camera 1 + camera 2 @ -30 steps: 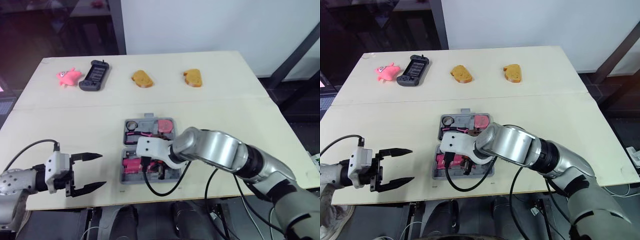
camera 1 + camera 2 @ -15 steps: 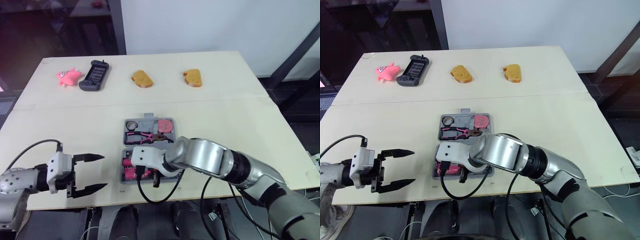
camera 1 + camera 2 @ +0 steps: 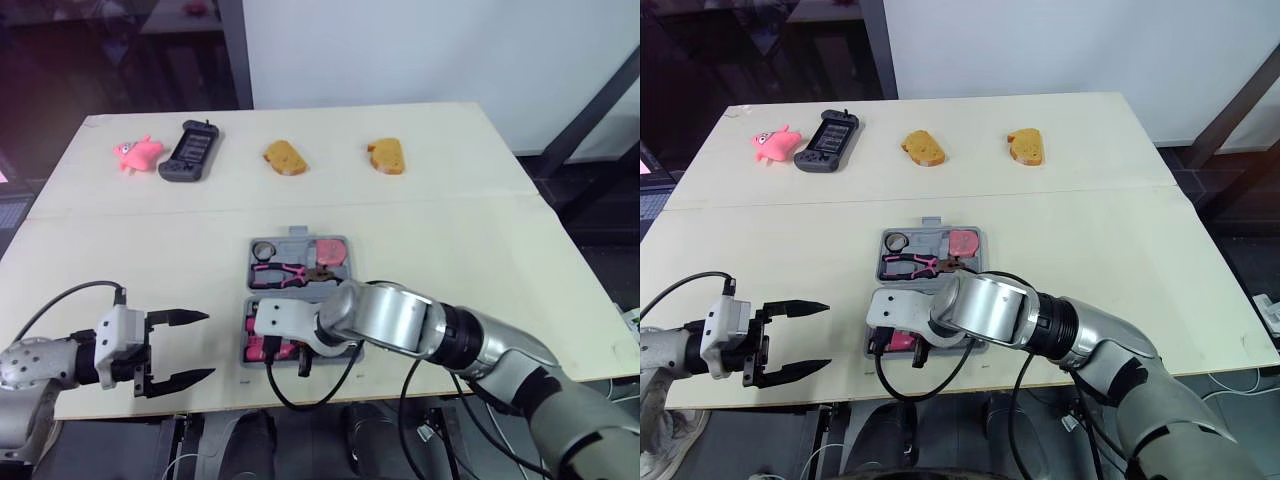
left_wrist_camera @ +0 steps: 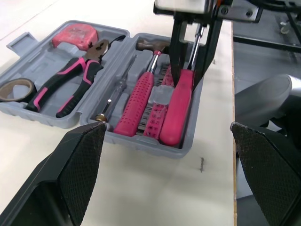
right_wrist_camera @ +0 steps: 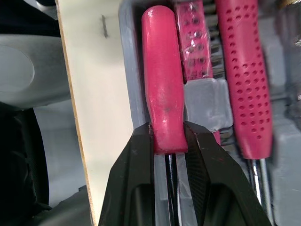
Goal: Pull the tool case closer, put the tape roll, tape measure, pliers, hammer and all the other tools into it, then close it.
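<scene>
The grey tool case [image 3: 296, 233] lies open near the table's front edge. Its far half holds the tape roll [image 3: 263, 249], the pink-handled pliers [image 3: 285, 273] and the red tape measure [image 3: 331, 252]. In the near half lie the hammer [image 5: 244, 84], a pink bit set [image 5: 194, 42] and a red-handled screwdriver [image 5: 162, 94]. My right gripper [image 5: 168, 139] is shut on the shaft end of that screwdriver's handle, low over the case's front row. My left gripper [image 3: 205, 345] is open, left of the case, holding nothing.
Along the far side of the table lie a pink toy [image 3: 136, 153], a black handheld device [image 3: 190, 150] and two bread slices [image 3: 285, 157] [image 3: 386, 155]. A black cable [image 3: 320, 385] loops off the front edge below the case.
My right gripper has carried the screwdriver from the middle of the case toward the near left and down into the front row. The left gripper has stayed put.
</scene>
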Available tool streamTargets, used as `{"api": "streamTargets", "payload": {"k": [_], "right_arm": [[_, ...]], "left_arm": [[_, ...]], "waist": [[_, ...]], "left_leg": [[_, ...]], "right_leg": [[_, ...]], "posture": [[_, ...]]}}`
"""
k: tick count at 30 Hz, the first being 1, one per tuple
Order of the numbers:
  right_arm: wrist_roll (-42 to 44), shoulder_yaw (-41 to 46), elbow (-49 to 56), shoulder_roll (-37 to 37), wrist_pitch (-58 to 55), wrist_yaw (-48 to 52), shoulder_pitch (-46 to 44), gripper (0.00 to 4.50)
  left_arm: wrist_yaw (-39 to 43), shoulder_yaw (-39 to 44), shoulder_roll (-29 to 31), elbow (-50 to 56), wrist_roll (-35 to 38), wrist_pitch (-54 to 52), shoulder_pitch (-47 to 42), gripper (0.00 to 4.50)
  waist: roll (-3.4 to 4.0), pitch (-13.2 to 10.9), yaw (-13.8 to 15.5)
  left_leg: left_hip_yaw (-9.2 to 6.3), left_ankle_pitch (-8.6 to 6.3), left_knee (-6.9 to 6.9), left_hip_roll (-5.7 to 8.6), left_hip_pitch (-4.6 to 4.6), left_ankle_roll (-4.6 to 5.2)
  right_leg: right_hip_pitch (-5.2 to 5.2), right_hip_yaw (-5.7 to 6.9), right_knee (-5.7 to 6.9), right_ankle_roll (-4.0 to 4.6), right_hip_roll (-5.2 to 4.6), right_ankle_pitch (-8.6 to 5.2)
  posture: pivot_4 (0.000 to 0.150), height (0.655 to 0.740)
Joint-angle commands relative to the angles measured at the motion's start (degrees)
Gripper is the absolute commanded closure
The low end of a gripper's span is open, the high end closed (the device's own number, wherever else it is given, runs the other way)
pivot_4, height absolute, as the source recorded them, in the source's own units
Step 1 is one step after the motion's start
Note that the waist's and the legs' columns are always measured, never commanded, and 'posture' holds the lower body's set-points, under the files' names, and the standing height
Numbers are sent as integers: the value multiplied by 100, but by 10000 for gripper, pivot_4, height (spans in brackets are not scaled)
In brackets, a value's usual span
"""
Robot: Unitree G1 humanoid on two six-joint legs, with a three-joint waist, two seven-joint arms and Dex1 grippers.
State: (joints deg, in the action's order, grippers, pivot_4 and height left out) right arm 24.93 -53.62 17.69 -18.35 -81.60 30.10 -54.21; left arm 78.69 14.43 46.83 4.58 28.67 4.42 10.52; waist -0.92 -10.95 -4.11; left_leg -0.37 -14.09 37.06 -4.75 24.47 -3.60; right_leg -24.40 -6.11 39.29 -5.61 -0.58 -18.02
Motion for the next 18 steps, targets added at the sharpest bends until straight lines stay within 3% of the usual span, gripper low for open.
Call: {"api": "streamTargets", "payload": {"k": [1,10,18], "right_arm": [[-80,-37,19,121,112,44,25,41041],[-193,-2,-36,148,125,90,145,41041],[-304,32,-70,136,180,183,144,2583]], "left_arm": [[4,85,45,138,26,55,42,0],[-35,92,49,148,13,54,57,0],[-60,35,43,115,-17,44,-14,0]], "waist": [[0,0,-4],[0,1,-7],[-1,1,-3]], "left_leg": [[0,0,0,0,0,0],[-1,0,-1,-1,-2,0],[-1,0,-3,0,-2,0]], "right_leg": [[0,0,0,0,0,0],[0,0,1,0,1,0],[0,0,2,0,1,0]], "posture": [[1500,7400],[1500,7400],[1500,7400]]}}
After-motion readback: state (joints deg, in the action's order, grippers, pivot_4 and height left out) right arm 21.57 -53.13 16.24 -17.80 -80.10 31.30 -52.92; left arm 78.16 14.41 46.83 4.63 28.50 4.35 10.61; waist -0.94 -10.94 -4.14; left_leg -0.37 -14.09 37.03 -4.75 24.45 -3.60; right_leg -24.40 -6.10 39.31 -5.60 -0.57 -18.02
